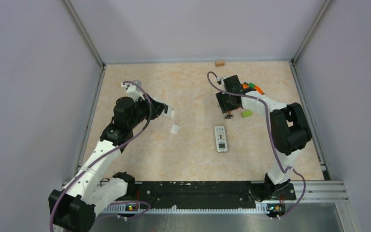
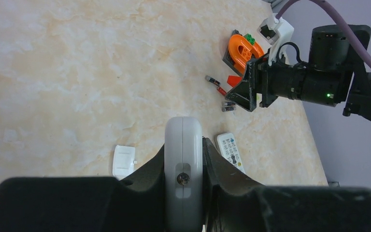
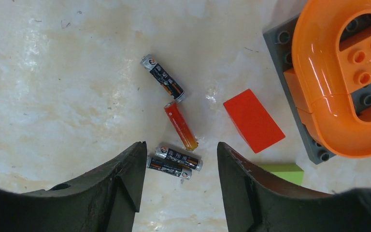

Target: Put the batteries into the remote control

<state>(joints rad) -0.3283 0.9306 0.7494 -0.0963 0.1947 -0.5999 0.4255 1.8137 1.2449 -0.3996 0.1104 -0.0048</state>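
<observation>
My R pincer [image 3: 180, 145] hangs spread over the batteries [image 3: 175, 156], pinching nothing. All four lie loose on the tabletop [image 3: 53, 72] just beside the red block [image 3: 253, 121], on its side away from the orange ring piece [image 3: 338, 77]. Two dark ones touch side by side right between my fingers. The reddish battery [image 3: 180, 126] lies nearer the block, and the fourth lies farthest from it.

The pair lies roughly along my closing line, so closing now would prob. catch them end-on or take both. Better, imo: go for the reddish battery, which has room around it, turn the wrist so the fingers flank its length, drop low, close slowly.

L pincer [image 2: 183, 150] is pressed on a white casing [image 2: 182, 140], well apart from the block. The remote control [image 1: 221, 138] lies face-up, well apart from the block too, toward my bases.
</observation>
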